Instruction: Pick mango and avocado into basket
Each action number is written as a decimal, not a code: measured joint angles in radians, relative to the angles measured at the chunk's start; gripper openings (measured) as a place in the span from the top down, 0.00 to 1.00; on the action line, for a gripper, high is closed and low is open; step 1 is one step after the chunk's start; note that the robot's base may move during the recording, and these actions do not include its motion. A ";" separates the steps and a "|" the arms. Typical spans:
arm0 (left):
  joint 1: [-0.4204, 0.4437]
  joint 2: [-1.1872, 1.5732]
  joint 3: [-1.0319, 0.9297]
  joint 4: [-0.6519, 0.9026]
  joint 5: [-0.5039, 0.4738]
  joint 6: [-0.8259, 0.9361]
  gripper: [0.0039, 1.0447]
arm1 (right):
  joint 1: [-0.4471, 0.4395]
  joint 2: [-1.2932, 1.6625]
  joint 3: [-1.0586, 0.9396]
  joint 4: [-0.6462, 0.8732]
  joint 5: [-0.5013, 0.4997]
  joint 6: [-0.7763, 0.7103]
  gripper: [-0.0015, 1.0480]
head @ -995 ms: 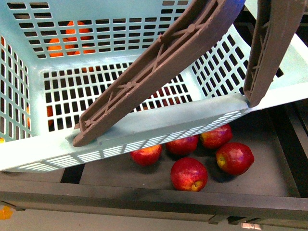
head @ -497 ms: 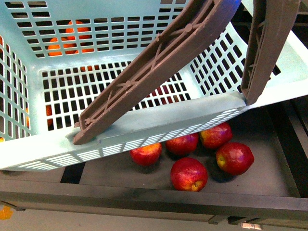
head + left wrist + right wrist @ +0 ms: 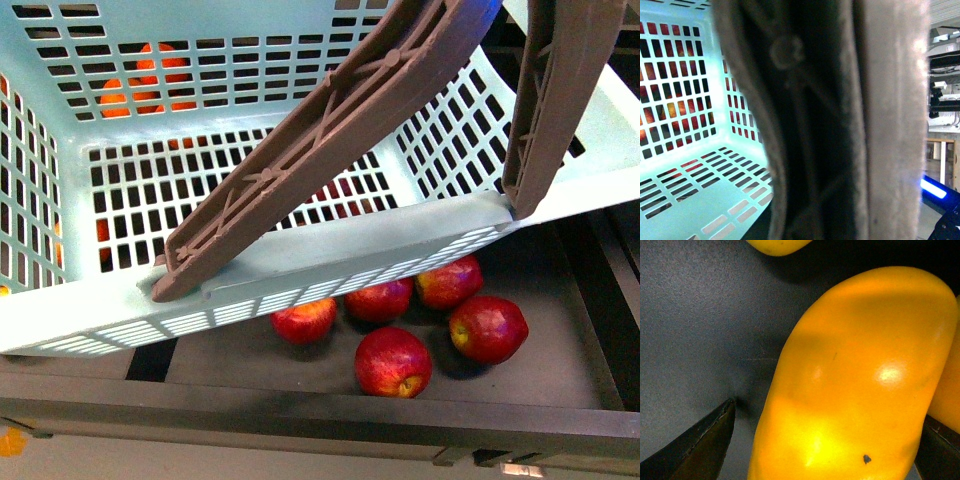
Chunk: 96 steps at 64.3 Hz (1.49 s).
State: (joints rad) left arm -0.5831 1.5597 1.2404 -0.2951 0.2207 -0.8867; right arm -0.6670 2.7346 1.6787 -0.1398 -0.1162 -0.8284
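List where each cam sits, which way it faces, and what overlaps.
Front: on the body between the arms, looking down into the basket, handle across it, apples below; no arm shows.
Left wrist: on the left wrist, close against the blurred handle, basket floor behind; no gripper shows.
Right wrist: on the right wrist, facing the mango between the open right gripper fingers, on a dark surface.
Shared: front and left wrist both see basket and handle; right wrist shares nothing.

On the dark shelf (image 3: 250, 365), toward its front edge: five red apples (image 3: 392, 362), clustered. On the grey surface (image 3: 690, 315) in the right wrist view: a mango (image 3: 855, 380), more yellow fruit (image 3: 774, 244) near.
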 joint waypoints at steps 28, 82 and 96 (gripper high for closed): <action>0.000 0.000 0.000 0.000 0.000 0.000 0.87 | -0.042 -0.053 -0.111 0.066 -0.105 0.099 0.41; 0.000 0.000 0.000 0.000 0.000 0.000 0.87 | 0.185 -1.262 -0.869 0.378 -0.524 0.462 0.41; 0.000 0.000 0.000 0.000 0.000 0.000 0.87 | 0.449 -1.386 -0.900 0.470 -0.425 0.633 0.41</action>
State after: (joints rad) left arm -0.5831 1.5597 1.2404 -0.2951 0.2211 -0.8867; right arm -0.2176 1.3483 0.7792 0.3298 -0.5407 -0.1951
